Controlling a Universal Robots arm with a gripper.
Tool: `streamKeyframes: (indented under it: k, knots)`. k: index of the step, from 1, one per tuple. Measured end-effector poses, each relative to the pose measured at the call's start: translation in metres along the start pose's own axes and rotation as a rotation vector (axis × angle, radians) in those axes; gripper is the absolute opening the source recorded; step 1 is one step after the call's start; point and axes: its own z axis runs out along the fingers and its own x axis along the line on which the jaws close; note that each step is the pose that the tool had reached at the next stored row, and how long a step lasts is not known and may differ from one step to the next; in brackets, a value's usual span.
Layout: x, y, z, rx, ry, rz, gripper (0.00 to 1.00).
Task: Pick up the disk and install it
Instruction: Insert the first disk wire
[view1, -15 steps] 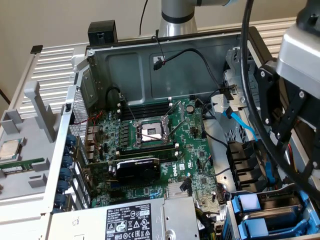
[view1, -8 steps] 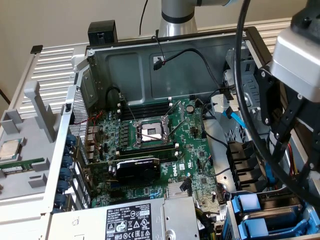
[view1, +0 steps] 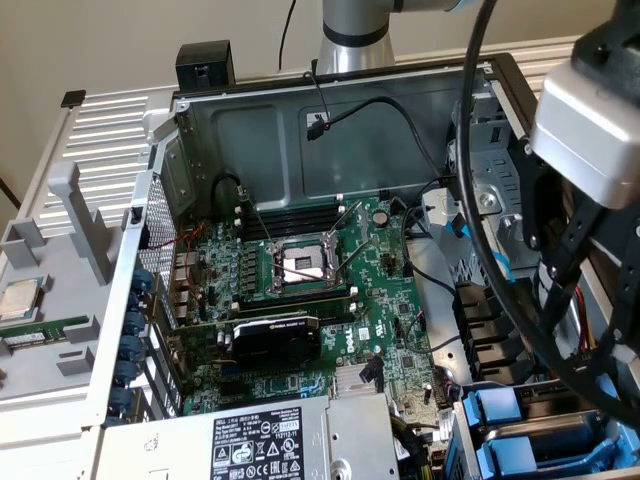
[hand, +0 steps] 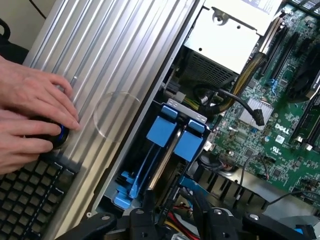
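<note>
Two blue plastic carriers stand edge-on, side by side, in the drive bay at the case's corner, with a strip of silver metal between them. I take these for the disk's carrier, but no label faces me and I cannot tell which slot holds the disk. The same blue carriers sit at the lower edge on the exterior view's right. My gripper hovers above the bay, its black fingers apart with only cables showing between them. In the exterior view the gripper hangs over the case's right side.
The open case holds a green motherboard, an empty CPU socket, loose black cables and a grey power-supply box. A CPU chip lies on the tray outside. A person's hands rest on a black knob beside a keyboard.
</note>
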Motion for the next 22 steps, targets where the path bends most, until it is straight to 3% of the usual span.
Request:
streamKeyframes:
  k: [6,10,15,17,22]
  knots:
    - [0.0,-0.0001,0.0025,0.0016,-0.0042,0.024,0.43]
    - [0.001,0.0004,0.0037,0.0059,-0.0132,0.042,0.43]
    - [0.006,0.0017,0.0045,0.0083,-0.0188,0.05,0.43]
    - [0.008,0.0022,0.005,0.0116,-0.0258,0.052,0.43]
    - [0.012,0.0035,0.0061,0.0249,-0.054,0.055,0.43]
